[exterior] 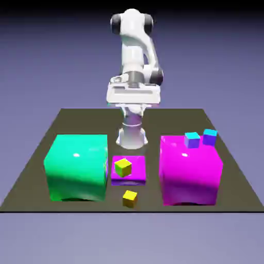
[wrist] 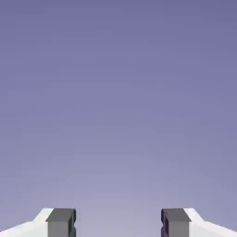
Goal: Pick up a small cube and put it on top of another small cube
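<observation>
Landmark: flat magenta slab (exterior: 129, 174), lying on the dark table (exterior: 31, 175) between the two big cubes.
Arm: white arm (exterior: 133, 56) stands upright near the table's middle, behind the slab; its hand sits high, well above everything on the table.
Gripper: gripper (wrist: 118, 222) fingers spread wide, nothing between them. The hand view shows only the plain blue-violet backdrop beyond the grey fingertips (wrist: 60, 221). In the exterior view the fingers themselves cannot be made out.
Golden-yellow cube: golden-yellow cube (exterior: 130, 198), the tiniest one, orange-tinted sides. It rests on the table just in front of the slab, nearer the camera, apart from the slab's front edge. Turned a little, so one corner points forward.
Lemon-yellow cube: lemon-yellow cube (exterior: 123, 167), lime-green sides, sits on top of the slab, toward the exterior view's left half of it. Also turned at an angle. Nothing rests on it.
Big green cube: big green cube (exterior: 77, 167), just beside the slab on the exterior view's left.
Big magenta cube: big magenta cube (exterior: 190, 170), just beside the slab on the exterior view's right.
Small cubes on big magenta cube: cyan cube (exterior: 192, 139) and blue-violet cube (exterior: 209, 136), close together at its far right corner, well apart from the slab.
</observation>
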`<state>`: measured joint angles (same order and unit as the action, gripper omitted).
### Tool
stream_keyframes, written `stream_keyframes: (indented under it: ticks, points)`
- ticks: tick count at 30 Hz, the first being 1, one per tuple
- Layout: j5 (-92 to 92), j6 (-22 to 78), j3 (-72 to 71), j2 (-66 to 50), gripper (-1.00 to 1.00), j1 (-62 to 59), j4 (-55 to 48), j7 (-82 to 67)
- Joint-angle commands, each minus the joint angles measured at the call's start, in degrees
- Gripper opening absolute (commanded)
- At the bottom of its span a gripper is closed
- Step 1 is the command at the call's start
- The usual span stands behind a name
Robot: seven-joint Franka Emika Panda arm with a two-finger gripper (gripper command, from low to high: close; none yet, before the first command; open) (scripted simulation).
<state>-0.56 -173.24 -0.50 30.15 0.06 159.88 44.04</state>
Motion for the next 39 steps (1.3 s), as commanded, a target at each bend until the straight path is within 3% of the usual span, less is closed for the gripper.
stream_keyframes:
  ticks: [1,23,30,31,39]
  points:
    - [-0.46,0.64,-0.41,-2.08,0.0,-0.52,-0.93,1.32]
    - [-10.66,14.58,-9.48,-47.74,0.0,-11.99,-21.28,30.26]
    - [-14.52,6.38,-4.46,-59.03,0.0,-7.95,-24.48,33.39]
    - [-14.52,6.38,-4.46,-59.03,-1.0,-7.95,-24.48,33.39]
    - [-10.97,15.56,-9.31,-44.51,-1.0,-11.11,-19.42,32.53]
